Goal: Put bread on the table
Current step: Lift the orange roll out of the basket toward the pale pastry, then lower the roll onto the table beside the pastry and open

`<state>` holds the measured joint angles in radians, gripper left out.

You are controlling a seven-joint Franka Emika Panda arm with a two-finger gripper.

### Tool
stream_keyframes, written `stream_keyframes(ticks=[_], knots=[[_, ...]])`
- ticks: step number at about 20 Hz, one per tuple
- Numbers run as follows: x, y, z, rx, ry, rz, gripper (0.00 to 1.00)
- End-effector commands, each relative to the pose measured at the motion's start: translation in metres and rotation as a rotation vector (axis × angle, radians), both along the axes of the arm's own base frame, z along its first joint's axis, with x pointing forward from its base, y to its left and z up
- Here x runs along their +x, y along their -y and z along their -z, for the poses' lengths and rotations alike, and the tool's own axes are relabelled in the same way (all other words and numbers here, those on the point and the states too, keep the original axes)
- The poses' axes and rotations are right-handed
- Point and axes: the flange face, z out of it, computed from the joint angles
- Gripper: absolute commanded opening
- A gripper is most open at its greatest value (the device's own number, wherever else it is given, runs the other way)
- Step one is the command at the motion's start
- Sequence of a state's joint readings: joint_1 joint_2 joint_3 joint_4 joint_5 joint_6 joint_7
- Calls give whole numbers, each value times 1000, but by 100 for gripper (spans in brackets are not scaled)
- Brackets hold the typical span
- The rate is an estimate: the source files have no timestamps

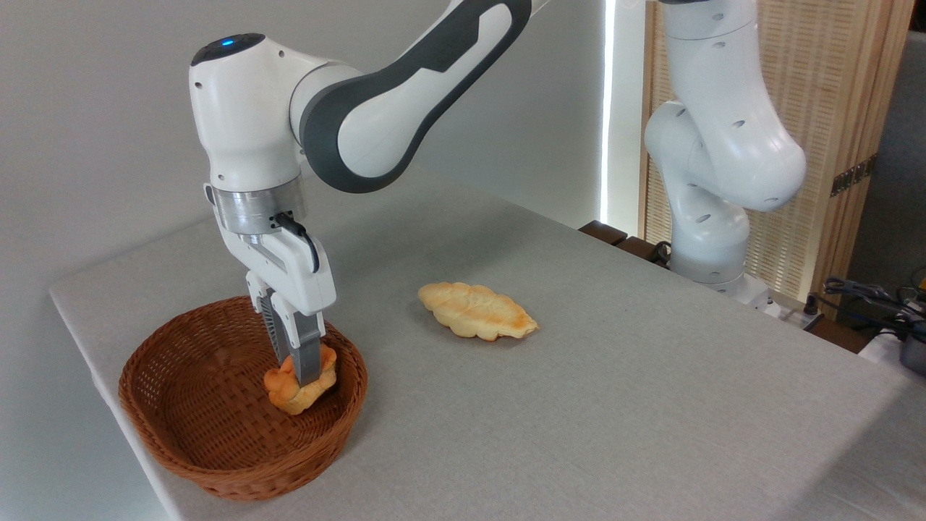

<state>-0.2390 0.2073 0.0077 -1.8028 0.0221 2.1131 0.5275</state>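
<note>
The bread [298,389], a small orange-golden knotted bun, is inside the brown wicker basket [188,434], near its right wall. My gripper [298,369] reaches straight down into the basket and its fingers [309,359] are closed on the bun from both sides. The bun looks tilted and slightly off the basket's floor, though I cannot tell for sure. The table [579,405] has a light grey-beige cloth surface and carries the basket at its left end.
A longer, paler leaf-shaped pastry [477,311] lies on the table right of the basket. A second, white robot arm stands at the far right edge. Cables and equipment [882,304] sit beyond the table's right side.
</note>
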Motion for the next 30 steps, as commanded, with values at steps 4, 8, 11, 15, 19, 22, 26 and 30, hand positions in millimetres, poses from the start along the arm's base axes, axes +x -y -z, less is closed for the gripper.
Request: stream_keyframes(ticks=[4,8,11,15,19,22,26,30], knots=[[-4,-6,-64,-28,116,-6,31],[-25,-9,-88,-25,85,-9,37],[-51,-11,-104,-54,14,-19,44],[-90,0,-93,-60,-121,2,57],[-115,28,-49,-34,-204,62,69],[-110,33,-30,-29,-215,68,100],[-106,37,-21,-26,-211,77,100],[-106,44,-15,-13,-217,93,100]])
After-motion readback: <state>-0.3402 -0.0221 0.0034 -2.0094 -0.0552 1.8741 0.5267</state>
